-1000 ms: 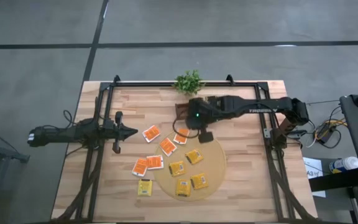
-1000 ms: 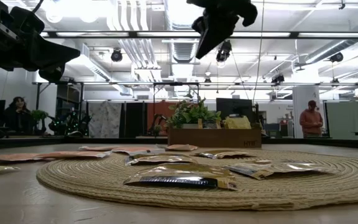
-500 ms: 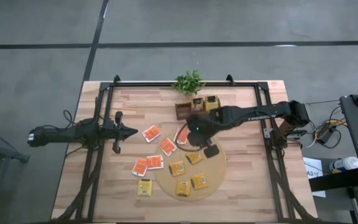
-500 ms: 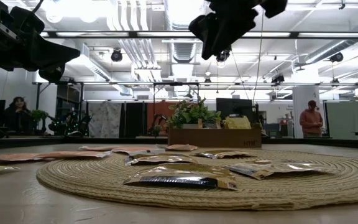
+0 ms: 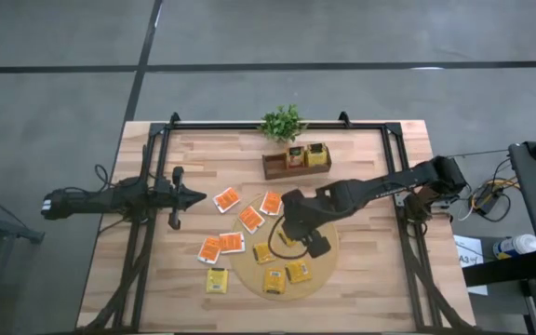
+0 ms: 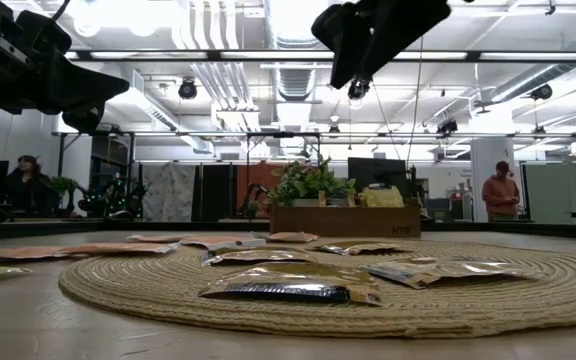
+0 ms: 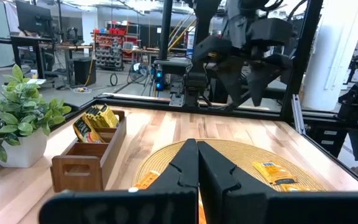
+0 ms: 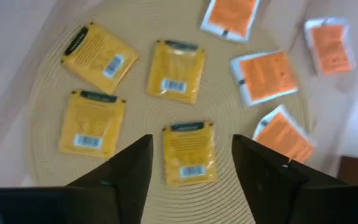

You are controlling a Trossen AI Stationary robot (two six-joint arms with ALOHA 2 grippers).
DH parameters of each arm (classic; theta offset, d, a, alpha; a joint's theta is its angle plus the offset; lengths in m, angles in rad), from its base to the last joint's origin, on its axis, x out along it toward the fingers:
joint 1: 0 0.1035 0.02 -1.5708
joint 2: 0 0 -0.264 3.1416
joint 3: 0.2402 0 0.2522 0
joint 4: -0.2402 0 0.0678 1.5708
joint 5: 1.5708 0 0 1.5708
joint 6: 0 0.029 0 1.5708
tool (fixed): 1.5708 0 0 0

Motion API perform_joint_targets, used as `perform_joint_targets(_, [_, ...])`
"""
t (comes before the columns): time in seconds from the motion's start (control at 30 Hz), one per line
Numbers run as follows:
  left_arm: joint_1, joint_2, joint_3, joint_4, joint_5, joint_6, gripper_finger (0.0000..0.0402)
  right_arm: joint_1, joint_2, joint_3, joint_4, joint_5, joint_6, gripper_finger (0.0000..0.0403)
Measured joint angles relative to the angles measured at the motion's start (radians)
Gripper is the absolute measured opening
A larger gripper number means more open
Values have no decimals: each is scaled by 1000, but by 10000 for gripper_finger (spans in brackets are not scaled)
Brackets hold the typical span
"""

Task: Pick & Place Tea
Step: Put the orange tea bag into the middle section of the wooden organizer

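Right pincer [image 8: 191,163] hangs released over a yellow tea packet [image 8: 189,153] on the mat [image 5: 328,237]. Left pincer [image 5: 194,196] sits clenched near the worktop's [image 5: 361,279] left edge (idle).

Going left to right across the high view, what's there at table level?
left gripper → orange packet → plant → wooden box → right arm's base

Small flat square tea-bag packets [image 5: 250,219] lie at frame centre, some on the large round woven mat [image 5: 325,262], others left of it on the worktop [image 5: 361,279].
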Motion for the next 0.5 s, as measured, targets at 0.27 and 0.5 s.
perform_joint_targets(0.27, [0,0,0,0,0,0,0,-2,111,9,-116,-1,-76,239])
perform_joint_targets(0.5, [-1,0,0,0,0,0,0,-11,221,8,-109,-8,-195,235])
